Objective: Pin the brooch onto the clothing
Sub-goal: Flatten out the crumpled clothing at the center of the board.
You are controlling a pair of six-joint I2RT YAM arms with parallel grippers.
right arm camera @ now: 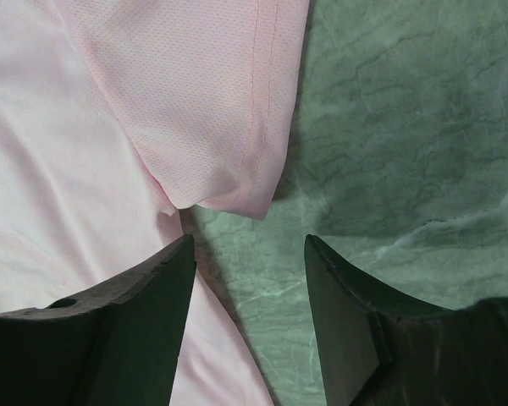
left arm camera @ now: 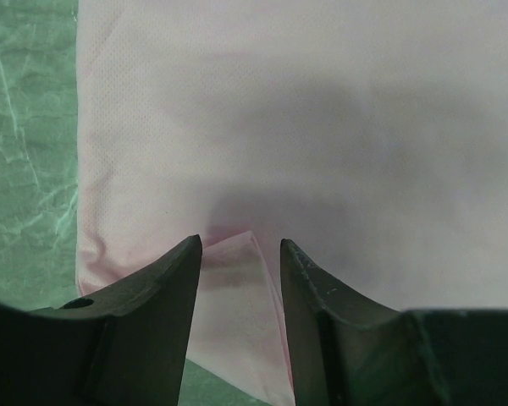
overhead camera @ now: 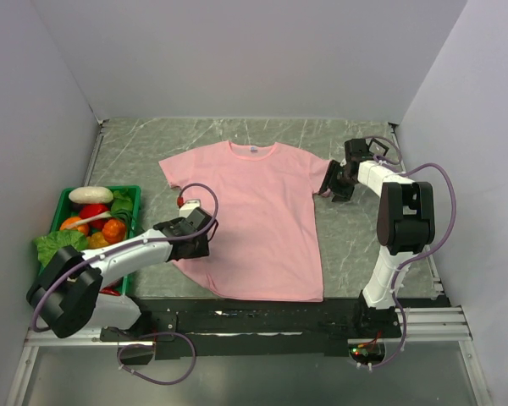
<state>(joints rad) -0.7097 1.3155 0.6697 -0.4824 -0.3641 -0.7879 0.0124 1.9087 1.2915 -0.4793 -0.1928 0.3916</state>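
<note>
One pink T-shirt [overhead camera: 254, 220] lies flat. A fold of its hem sits between the parted jaws of the left gripper [left arm camera: 240, 245]. Its sleeve corner lies just beyond the right gripper [right arm camera: 247, 241], whose jaws are likewise apart.

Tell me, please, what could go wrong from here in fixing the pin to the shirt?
1. The left tool is open astride a raised fold of the shirt; closing may bunch the cloth.
2. The right tool is open at the shirt's edge, half over the table; a pinch may miss.
3. The pin is not in plain view; a sweep could knock it.
</note>
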